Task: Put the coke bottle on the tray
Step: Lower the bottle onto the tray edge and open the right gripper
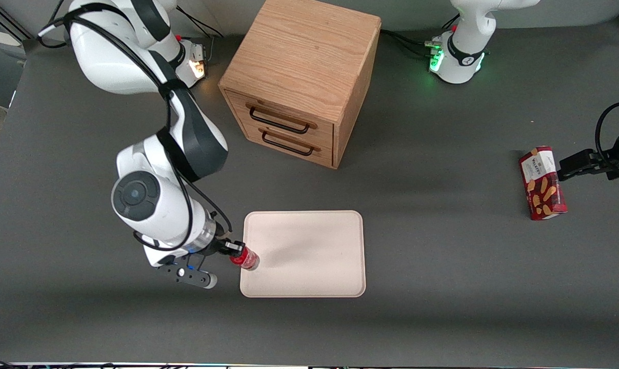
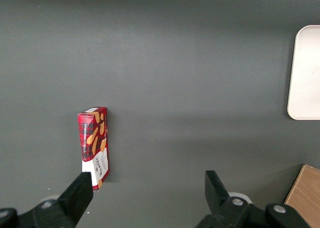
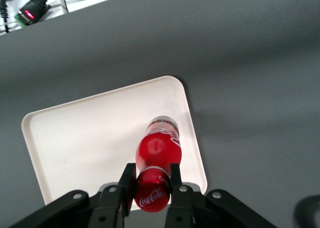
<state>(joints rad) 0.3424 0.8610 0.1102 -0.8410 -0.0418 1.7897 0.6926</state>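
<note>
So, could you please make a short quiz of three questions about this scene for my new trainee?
1. True or false: the gripper is shut on the coke bottle.
2. Where is the coke bottle in relation to the tray?
A. Held over the tray's edge nearest the working arm
B. Lying on the table beside the snack box
C. Standing on top of the wooden drawer cabinet
3. Fill in: the snack box lies toward the ____ arm's end of the table.

Key: 1 true; 2 A; 3 parked.
</note>
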